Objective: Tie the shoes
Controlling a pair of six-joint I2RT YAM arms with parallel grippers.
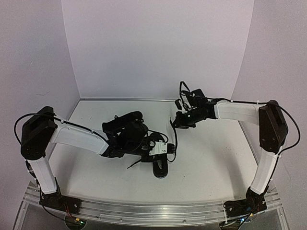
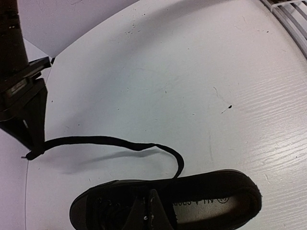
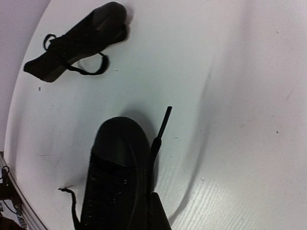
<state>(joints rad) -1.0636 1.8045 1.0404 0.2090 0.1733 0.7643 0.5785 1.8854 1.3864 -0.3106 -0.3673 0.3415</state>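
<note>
One black shoe (image 2: 201, 201) lies on the white table, also in the top view (image 1: 160, 168) and the right wrist view (image 3: 115, 177). My left gripper (image 2: 146, 211) is shut, its fingers pressed together over the shoe's tongue; I cannot tell if it pinches anything. It is in the top view too (image 1: 160, 154). My right gripper (image 1: 179, 122) is shut on one lace (image 2: 110, 142) of this shoe and holds it out sideways, the tip (image 3: 167, 115) poking past the fingers (image 3: 160, 213). The second shoe (image 3: 76, 40) lies farther off with a loose lace loop.
The right gripper body (image 2: 24, 100) looms at the left of the left wrist view. The other lace end (image 3: 72, 206) of the near shoe trails loose on the table. White walls stand at the back and sides (image 1: 158, 48). A metal rail (image 1: 153, 211) runs along the near edge.
</note>
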